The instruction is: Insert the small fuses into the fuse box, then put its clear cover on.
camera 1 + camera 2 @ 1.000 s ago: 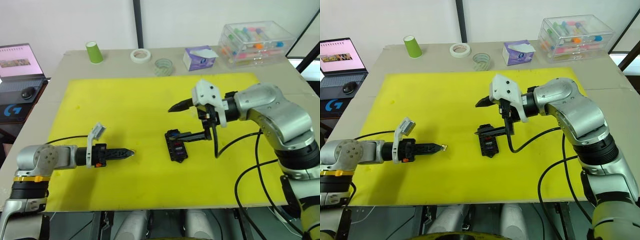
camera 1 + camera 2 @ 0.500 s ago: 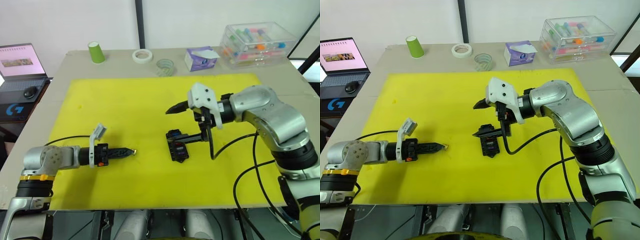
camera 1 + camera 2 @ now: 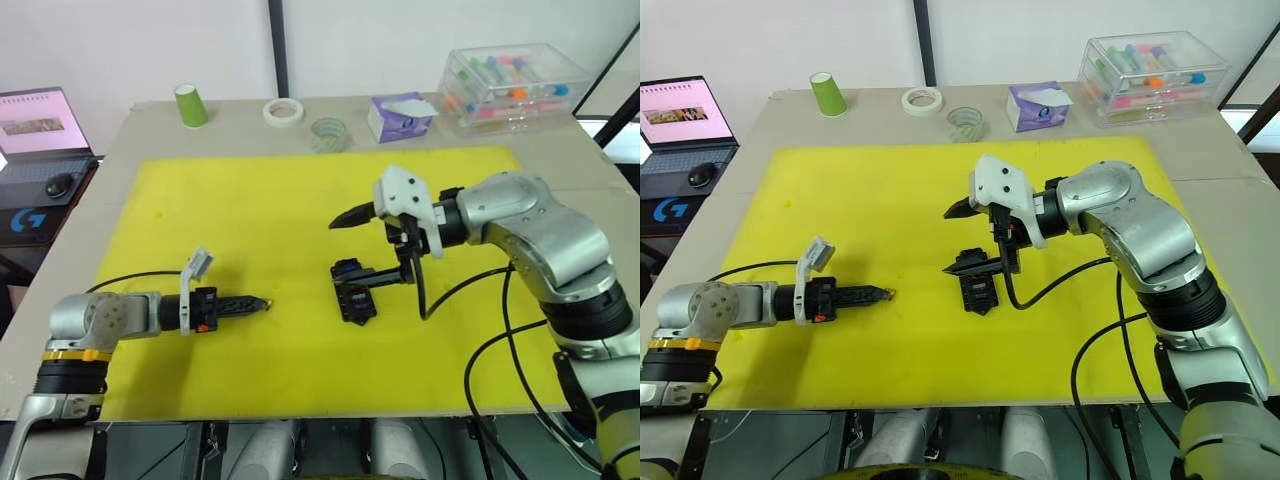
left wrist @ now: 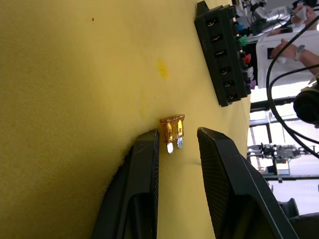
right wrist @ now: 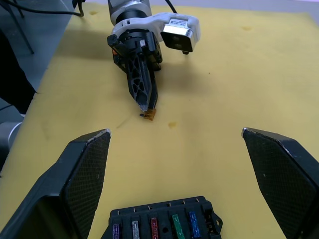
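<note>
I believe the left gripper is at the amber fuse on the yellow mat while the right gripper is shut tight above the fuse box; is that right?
Not quite. The right gripper is wide open above the fuse box, as the right wrist view shows: its two fingers stand far apart. The rest holds: the left gripper is at the amber fuse on the yellow mat.

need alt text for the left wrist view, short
The left end effector lies low over the yellow mat, fingers slightly apart around an amber fuse at their tips. Beyond it, the black fuse box lies on the mat with coloured fuses showing along its far side.
</note>
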`<move>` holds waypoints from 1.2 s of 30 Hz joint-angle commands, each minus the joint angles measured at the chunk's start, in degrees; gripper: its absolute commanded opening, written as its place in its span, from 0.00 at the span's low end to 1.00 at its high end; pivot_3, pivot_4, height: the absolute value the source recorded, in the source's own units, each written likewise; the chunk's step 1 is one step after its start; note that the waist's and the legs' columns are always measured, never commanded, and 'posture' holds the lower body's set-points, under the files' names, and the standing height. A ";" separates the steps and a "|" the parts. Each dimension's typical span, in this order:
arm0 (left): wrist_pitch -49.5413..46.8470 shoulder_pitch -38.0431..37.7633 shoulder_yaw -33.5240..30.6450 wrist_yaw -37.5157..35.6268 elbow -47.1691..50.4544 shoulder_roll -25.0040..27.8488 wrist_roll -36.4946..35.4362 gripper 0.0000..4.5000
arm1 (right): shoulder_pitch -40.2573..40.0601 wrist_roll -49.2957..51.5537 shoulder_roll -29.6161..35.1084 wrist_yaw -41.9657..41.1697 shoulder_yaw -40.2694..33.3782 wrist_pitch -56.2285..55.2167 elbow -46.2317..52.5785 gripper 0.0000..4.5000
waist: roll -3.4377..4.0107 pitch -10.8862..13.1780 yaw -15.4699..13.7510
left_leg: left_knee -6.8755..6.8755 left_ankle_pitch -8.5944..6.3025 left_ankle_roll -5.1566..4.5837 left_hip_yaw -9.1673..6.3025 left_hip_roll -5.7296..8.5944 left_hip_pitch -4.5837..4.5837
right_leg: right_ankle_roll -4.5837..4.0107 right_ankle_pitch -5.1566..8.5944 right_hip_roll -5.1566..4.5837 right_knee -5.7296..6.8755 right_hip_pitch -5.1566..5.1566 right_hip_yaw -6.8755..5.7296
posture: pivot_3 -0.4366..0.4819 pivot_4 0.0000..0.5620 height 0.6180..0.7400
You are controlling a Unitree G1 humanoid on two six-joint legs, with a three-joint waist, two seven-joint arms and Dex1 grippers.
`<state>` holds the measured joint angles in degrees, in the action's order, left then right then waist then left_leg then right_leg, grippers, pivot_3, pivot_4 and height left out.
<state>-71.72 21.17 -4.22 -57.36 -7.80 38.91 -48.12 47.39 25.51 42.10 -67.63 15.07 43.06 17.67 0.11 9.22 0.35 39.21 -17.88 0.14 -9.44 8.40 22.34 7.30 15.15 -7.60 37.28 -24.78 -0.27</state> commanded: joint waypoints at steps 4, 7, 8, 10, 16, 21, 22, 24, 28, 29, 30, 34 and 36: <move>1.07 -0.50 0.09 0.81 -0.56 -0.50 1.49 0.01 | 1.47 0.10 -0.27 0.07 -0.83 -0.94 1.62 1.00 | 0.01 0.00 0.00 | 0.00 0.00 0.01 0.00 0.00 0.00 | 0.00 0.00 0.00 0.01 0.00 0.00 | 0.48 0.27 1.00; 1.61 -0.76 0.30 0.68 -0.44 -0.23 1.82 0.01 | 1.50 0.02 -0.38 0.13 -0.78 -1.02 1.44 1.00 | 0.01 0.00 0.00 | 0.00 0.01 0.01 0.00 0.00 -0.01 | 0.00 0.00 0.00 0.01 0.00 0.00 | 0.48 0.27 1.00; 1.93 -0.98 0.35 0.41 -0.18 0.12 1.88 0.01 | 1.44 -0.06 -0.34 0.12 -0.77 -1.14 1.36 1.00 | 0.01 0.00 0.00 | 0.00 0.01 0.01 0.00 0.00 -0.01 | 0.00 0.00 0.00 0.02 0.00 0.00 | 0.48 0.27 1.00; 2.47 -1.23 0.25 0.18 0.08 0.57 2.00 0.01 | 1.34 -0.19 -0.29 0.10 -0.75 -1.33 1.25 1.00 | 0.01 0.00 0.05 | 0.00 0.01 0.01 0.00 0.00 -0.01 | 0.00 0.00 0.00 0.02 0.00 0.00 | 0.48 0.27 1.00; 13.13 -1.94 -4.12 -2.97 5.73 0.85 1.87 0.01 | 1.81 0.68 0.69 -0.49 -1.09 1.41 0.87 1.00 | 0.00 0.00 0.21 | -0.01 0.01 0.02 0.00 -0.01 -0.01 | 0.00 0.00 0.01 0.02 -0.02 0.00 | 0.48 0.27 1.00; 19.44 -1.33 -8.07 -3.82 16.01 -0.45 -1.61 0.01 | 6.11 7.57 2.16 -1.71 -2.14 15.89 0.43 1.00 | -0.04 0.03 0.19 | -0.01 0.01 0.02 -0.01 -0.01 0.04 | 0.00 0.00 -0.01 -0.04 -0.05 0.00 | 0.48 0.27 1.00; 20.21 -1.26 -8.11 -3.77 17.90 -0.66 -1.88 0.01 | 6.77 8.81 2.35 -2.02 -2.28 17.59 0.52 1.00 | -0.05 0.03 0.21 | -0.03 0.01 0.02 0.00 -0.01 0.05 | 0.00 0.00 -0.01 -0.04 -0.05 0.00 | 0.48 0.27 1.00; 21.43 -0.59 -8.29 -3.02 21.99 -1.32 -2.95 0.01 | 8.53 11.23 1.93 -1.66 -3.07 21.25 0.00 1.00 | -0.05 0.03 0.27 | -0.05 0.01 0.02 0.00 -0.01 0.05 | 0.00 0.00 -0.01 -0.08 -0.03 0.00 | 0.48 0.27 1.00; 23.41 0.43 -7.27 -2.12 27.52 -1.92 -3.43 0.01 | 13.50 16.10 -1.41 1.07 -6.15 28.61 -3.14 1.00 | -0.05 0.03 0.34 | -0.06 0.01 0.01 0.00 -0.03 0.05 | 0.00 0.00 0.00 -0.07 -0.05 0.00 | 0.48 0.27 1.00; 23.64 1.12 -7.05 -1.69 28.60 -2.43 -4.07 0.01 | 14.75 16.51 -2.04 1.71 -6.11 30.05 -4.20 1.00 | -0.05 0.03 0.33 | -0.07 0.01 0.02 0.00 -0.03 0.05 | 0.00 0.00 0.00 -0.06 -0.06 0.01 | 0.48 0.27 1.00; 23.74 1.58 -6.92 -1.37 29.29 -2.76 -4.63 0.01 | 15.56 16.81 -2.40 2.23 -6.01 31.04 -4.89 1.00 | -0.05 0.03 0.31 | -0.07 0.01 0.01 0.00 -0.03 0.05 | 0.00 0.00 0.00 -0.06 -0.06 0.01 | 0.48 0.27 1.00; 24.06 2.89 -6.23 -0.16 30.48 -3.58 -5.29 0.00 | 16.72 18.08 -3.35 3.69 -6.29 32.90 -6.23 0.96 | -0.06 0.03 0.16 | -0.05 0.01 0.01 0.00 -0.01 0.05 | 0.00 0.00 -0.01 -0.07 -0.03 0.01 | 0.48 0.27 1.00; 24.61 3.60 -5.65 0.20 31.11 -3.96 -5.41 0.00 | 17.47 19.00 -4.44 4.68 -6.68 34.26 -6.82 0.87 | -0.06 0.03 0.23 | -0.04 0.01 0.01 0.00 -0.01 0.05 | 0.00 0.00 -0.01 -0.07 -0.03 0.01 | 0.48 0.27 1.00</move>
<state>-48.28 23.32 -9.91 -57.35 21.08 35.15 -52.32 62.77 43.08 38.49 -63.71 10.30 76.50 10.62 0.05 9.25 0.58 39.16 -17.87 0.15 -9.44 8.39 22.39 7.30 15.15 -7.61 37.22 -24.81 -0.26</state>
